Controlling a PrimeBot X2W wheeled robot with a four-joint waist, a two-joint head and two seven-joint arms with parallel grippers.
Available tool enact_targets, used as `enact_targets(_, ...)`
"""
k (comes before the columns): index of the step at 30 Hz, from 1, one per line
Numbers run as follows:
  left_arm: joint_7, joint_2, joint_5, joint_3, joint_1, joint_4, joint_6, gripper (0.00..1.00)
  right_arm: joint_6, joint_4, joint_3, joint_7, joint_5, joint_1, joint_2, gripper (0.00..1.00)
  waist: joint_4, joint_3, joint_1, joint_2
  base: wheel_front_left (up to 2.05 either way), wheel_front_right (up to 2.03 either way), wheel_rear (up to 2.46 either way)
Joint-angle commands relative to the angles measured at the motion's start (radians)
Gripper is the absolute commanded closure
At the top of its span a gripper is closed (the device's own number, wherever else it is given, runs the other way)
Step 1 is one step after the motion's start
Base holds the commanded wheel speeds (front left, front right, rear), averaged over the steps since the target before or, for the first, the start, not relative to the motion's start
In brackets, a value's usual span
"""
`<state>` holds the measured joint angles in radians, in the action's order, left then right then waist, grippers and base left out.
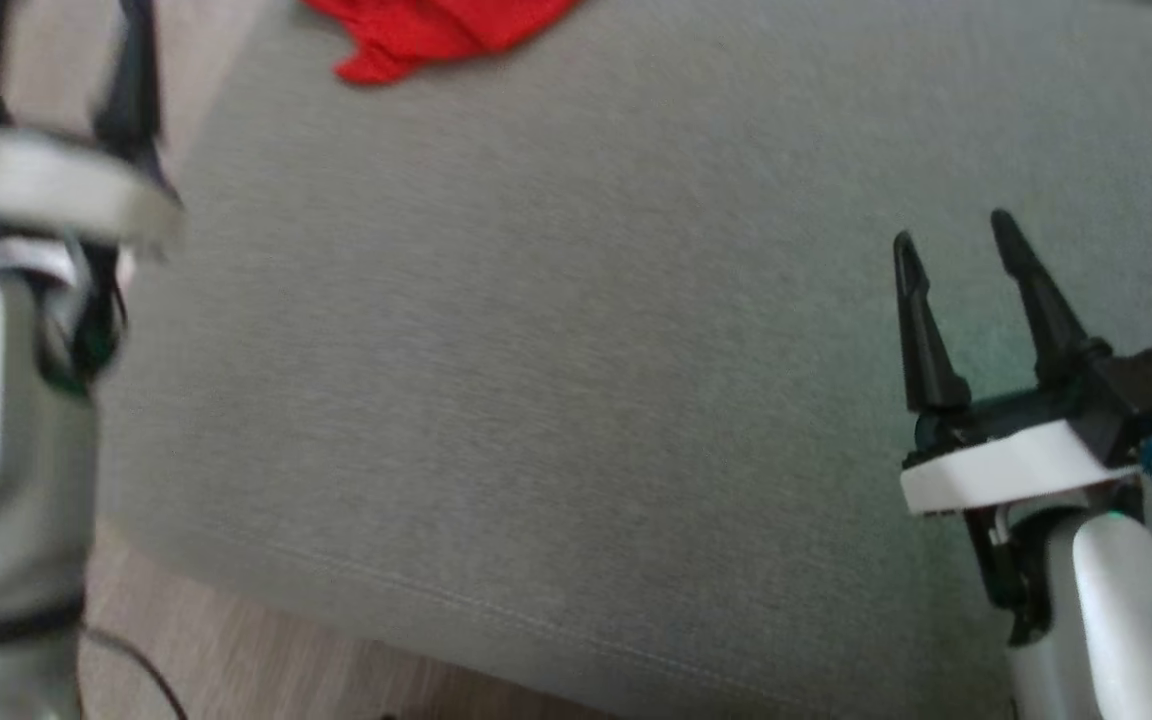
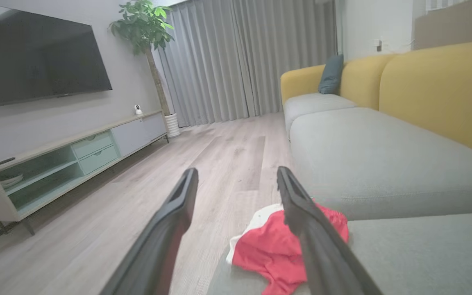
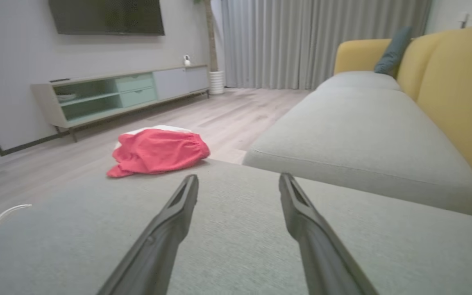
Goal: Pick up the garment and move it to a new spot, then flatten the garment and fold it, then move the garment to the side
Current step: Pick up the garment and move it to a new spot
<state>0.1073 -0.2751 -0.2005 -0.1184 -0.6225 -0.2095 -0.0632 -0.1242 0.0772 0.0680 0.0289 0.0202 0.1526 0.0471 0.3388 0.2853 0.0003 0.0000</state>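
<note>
left gripper [image 2: 237, 172] and right gripper [image 1: 952, 228] stand wide, empty. the red garment [image 3: 158, 151] lies crumpled on the grey cushion [image 1: 536, 400], ahead-left of the right gripper, well below and ahead-right of the left's fingertips.

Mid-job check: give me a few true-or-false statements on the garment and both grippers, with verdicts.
1. The red garment lies at the far edge of the grey cushion. True.
2. The right gripper is shut on the garment. False: it is open and empty, apart from the garment.
3. The garment is folded flat. False: it is bunched up.
4. The left gripper is open and holds nothing. True.
</note>
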Motion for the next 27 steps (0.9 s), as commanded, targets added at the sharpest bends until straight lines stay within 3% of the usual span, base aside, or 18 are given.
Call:
enact_targets(1, -0.038, -0.041, -0.019, 0.037, -0.098, 0.002, -0.011, 0.00, -0.007, 0.055, 0.025, -0.010, -0.016, 0.042, 0.003, 0.00, -0.124, 0.144, -0.0003, 0.0000, 0.00, 0.00, 0.00)
enact_targets(10, -0.221, -0.104, -0.039, 0.008, -0.417, -0.251, -0.042, 0.00, -0.007, 0.154, 0.061, -0.019, -0.031, 0.123, 0.003, 0.00, -0.240, 0.310, -0.0003, 0.0000, 0.00, 0.00, 0.00)
enact_targets(15, -0.275, -0.120, -0.041, -0.014, -0.476, -0.401, -0.048, 0.00, -0.007, 0.208, 0.072, -0.025, -0.046, 0.120, 0.003, 0.00, -0.278, 0.356, -0.0003, 0.0000, 0.00, 0.00, 0.00)
enact_targets(26, -0.321, -0.135, -0.075, 0.012, -0.495, -0.653, -0.012, 0.00, -0.007, 0.260, 0.065, -0.031, -0.048, 0.101, 0.003, 0.00, -0.318, 0.381, -0.0003, 0.0000, 0.00, 0.00, 0.00)
enact_targets(27, -0.319, -0.136, -0.076, 0.013, -0.495, -0.667, -0.009, 0.19, -0.007, 0.259, 0.065, -0.031, -0.046, 0.102, 0.003, 0.00, -0.319, 0.380, -0.0003, 0.0000, 0.00, 0.00, 0.00)
